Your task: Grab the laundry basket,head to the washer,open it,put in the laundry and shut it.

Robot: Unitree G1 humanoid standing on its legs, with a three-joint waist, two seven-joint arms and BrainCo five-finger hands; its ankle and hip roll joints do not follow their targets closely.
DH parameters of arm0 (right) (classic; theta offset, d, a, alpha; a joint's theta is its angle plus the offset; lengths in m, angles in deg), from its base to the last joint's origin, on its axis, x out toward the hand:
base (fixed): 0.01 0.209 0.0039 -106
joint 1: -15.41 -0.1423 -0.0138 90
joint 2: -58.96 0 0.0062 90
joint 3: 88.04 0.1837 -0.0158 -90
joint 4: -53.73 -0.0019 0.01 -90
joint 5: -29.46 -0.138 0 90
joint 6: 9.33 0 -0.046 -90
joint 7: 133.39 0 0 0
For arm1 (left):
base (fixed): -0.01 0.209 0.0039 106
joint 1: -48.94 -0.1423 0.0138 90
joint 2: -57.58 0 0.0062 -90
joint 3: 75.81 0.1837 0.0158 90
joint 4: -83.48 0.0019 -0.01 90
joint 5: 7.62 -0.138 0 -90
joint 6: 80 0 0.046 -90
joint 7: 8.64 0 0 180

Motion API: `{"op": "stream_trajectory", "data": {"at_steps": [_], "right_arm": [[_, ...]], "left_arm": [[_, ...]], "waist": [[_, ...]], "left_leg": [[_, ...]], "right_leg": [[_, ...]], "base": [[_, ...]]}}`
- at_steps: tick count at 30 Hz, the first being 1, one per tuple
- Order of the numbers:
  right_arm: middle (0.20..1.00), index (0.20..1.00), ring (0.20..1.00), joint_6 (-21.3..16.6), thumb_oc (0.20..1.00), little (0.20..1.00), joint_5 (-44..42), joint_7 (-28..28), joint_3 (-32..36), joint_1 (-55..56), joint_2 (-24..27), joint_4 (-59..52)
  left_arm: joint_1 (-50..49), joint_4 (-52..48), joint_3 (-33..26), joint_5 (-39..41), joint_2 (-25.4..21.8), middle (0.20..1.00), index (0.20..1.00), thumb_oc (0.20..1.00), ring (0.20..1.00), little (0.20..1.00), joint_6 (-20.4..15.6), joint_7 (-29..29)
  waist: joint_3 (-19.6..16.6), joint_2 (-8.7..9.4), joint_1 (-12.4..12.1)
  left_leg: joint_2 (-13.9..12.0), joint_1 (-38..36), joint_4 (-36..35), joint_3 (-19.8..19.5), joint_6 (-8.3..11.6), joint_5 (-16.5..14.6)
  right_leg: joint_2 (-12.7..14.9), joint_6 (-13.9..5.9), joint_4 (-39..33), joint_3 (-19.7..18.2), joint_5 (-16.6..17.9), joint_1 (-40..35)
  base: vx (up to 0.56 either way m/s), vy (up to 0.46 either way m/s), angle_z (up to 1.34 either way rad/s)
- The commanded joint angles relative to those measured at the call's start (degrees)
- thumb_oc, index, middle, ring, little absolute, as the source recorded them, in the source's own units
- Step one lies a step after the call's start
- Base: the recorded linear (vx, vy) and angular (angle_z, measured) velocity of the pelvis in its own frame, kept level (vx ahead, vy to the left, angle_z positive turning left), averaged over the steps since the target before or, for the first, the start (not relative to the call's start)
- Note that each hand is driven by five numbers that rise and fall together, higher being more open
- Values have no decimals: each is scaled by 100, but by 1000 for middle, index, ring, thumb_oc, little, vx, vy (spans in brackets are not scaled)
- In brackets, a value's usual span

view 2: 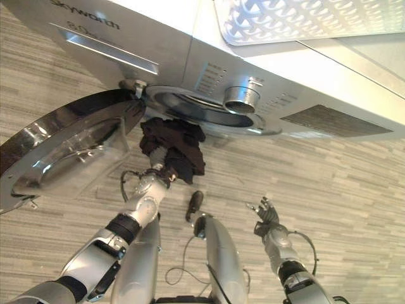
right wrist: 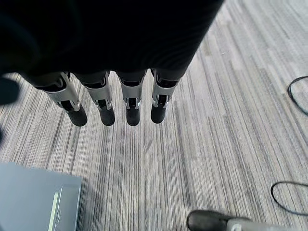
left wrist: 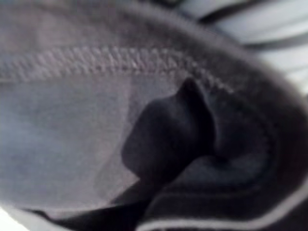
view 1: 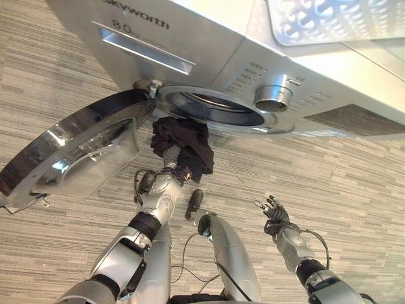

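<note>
Laundry (view 1: 183, 142), a dark bundle of cloth, hangs just below the washer's (view 1: 209, 44) round opening, at about 11 o'clock from the middle of your head view. You hold it up on your left hand (view 1: 172, 156), which is buried in the folds, so you cannot tell whether its fingers are curled round the cloth or straight; your left wrist view shows dark fabric with a stitched seam (left wrist: 120, 55) pressed close to the lens. The door (view 1: 76, 149) stands swung fully open at 9 o'clock, hinged beside the opening, its shiny inner face turned toward you. The drum's rim (view 1: 215, 107) sits at 12 o'clock with a silver knob (view 1: 273, 96) just beside it at 1 o'clock. A white perforated basket (view 1: 335, 19) rests on top of the washer at 1 o'clock, near the picture's edge. Your right hand (view 1: 273, 210) hovers at 4 o'clock, well apart from the washer, over the striped grey floor (view 1: 354, 183); your right wrist view shows its fingers (right wrist: 132, 108) straight, spread side by side and holding nothing.
</note>
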State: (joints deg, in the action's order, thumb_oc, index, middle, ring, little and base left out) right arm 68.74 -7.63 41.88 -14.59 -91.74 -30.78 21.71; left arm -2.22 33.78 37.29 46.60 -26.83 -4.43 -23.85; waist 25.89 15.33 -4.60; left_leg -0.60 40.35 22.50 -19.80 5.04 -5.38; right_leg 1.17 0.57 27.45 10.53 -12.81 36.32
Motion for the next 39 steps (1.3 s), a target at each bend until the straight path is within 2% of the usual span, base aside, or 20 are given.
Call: {"op": "stream_trajectory", "data": {"at_steps": [1, 7, 8, 16, 22, 24, 27, 29, 30, 32, 36, 39], "right_arm": [[1000, 1000, 1000, 1, 1000, 1000, 254, -12, -168, 167, 416, 17], [1000, 1000, 1000, 83, 1000, 1000, 425, 24, -390, 155, 390, 16], [1000, 1000, 1000, 110, 1000, 1000, 480, 22, -460, 137, 371, 19], [1000, 1000, 1000, 79, 1000, 1000, 541, -14, -547, 187, 330, -204], [1000, 1000, 1000, 44, 1000, 1000, 540, 22, -681, 414, 235, -427], [1000, 1000, 1000, 35, 1000, 1000, 448, 52, -650, 542, 265, -438], [1000, 1000, 1000, 33, 1000, 1000, 390, 66, -599, 614, 346, -467], [1000, 1000, 1000, 30, 1000, 1000, 358, 61, -503, 691, 443, -579], [1000, 1000, 1000, 57, 1000, 1000, 423, 27, -400, 746, 623, -718], [1000, 1000, 1000, 77, 1000, 1000, 527, -28, -301, 829, 773, -935], [1000, 1000, 1000, 33, 1000, 1000, 531, -48, -239, 872, 855, -1154], [1000, 1000, 1000, -17, 1000, 1000, 584, -96, -215, 856, 918, -1359]], "left_arm": [[555, -90, -209, 111, 298, 200, 200, 200, 200, 200, -269, -102], [1167, 643, -885, 581, 146, 200, 200, 200, 200, 200, -339, -423], [1422, 872, -960, 686, 84, 200, 200, 200, 200, 200, -260, -399], [2221, 1377, -1273, 944, -220, 200, 200, 200, 200, 200, -292, -592], [3012, 1644, -1309, 969, -577, 200, 200, 200, 200, 200, -347, -810], [3489, 1655, -1136, 1013, -844, 200, 200, 200, 200, 200, -365, -829], [4009, 1581, -935, 1113, -952, 200, 200, 200, 200, 200, -440, -774], [4363, 1307, -818, 1428, -876, 200, 200, 200, 200, 200, -628, -694], [4606, 882, -573, 1459, -754, 200, 200, 200, 200, 200, -720, -556], [4609, 827, -590, 1526, -695, 200, 200, 200, 200, 200, -922, -657], [4521, 911, -674, 1414, -719, 200, 200, 200, 200, 200, -930, -733], [4315, 693, -710, 1349, -526, 200, 200, 200, 200, 200, -955, -751]], "waist": [[200, 166, -175], [164, 239, -84], [134, 257, -46], [39, 354, 118], [-53, 440, 256], [-92, 502, 308], [-128, 536, 367], [-182, 578, 431], [-213, 578, 487], [-194, 543, 481], [-177, 549, 487], [-136, 583, 498]], "left_leg": [[479, 188, 489, -84, -553, -254], [425, 224, 466, -82, -544, -267], [411, 231, 451, -88, -543, -277], [350, 444, 555, -117, -528, -356], [247, 521, 543, -130, -480, -344], [197, 588, 528, -140, -448, -298], [186, 694, 583, -152, -429, -295], [192, 799, 644, -170, -410, -286], [194, 880, 681, -174, -395, -280], [223, 1047, 808, -168, -398, -303], [221, 1209, 941, -163, -386, -332], [209, 1430, 1182, -175, -391, -398]], "right_leg": [[-323, -74, -1075, -9, 620, -348], [-358, -78, -1071, -1, 541, -348], [-365, -79, -1073, 3, 517, -340], [-421, -68, -910, 28, 396, -120], [-511, -71, -925, 48, 396, 2], [-570, -77, -1053, 65, 455, 18], [-605, -81, -1119, 83, 474, 71], [-639, -93, -1171, 103, 507, 112], [-663, -108, -1165, 133, 526, 194], [-661, -119, -1117, 180, 533, 316], [-677, -124, -1072, 208, 551, 463], [-707, -127, -1000, 232, 564, 615]], "base": [[37, -6, -1], [63, -9, -2], [79, -17, 0], [53, -14, 1], [78, -32, 0], [68, -64, -8], [36, -36, -7], [62, -52, -3], [56, -29, -1], [21, -2, -1], [0, 0, 0], [-10, 6, -3]]}}
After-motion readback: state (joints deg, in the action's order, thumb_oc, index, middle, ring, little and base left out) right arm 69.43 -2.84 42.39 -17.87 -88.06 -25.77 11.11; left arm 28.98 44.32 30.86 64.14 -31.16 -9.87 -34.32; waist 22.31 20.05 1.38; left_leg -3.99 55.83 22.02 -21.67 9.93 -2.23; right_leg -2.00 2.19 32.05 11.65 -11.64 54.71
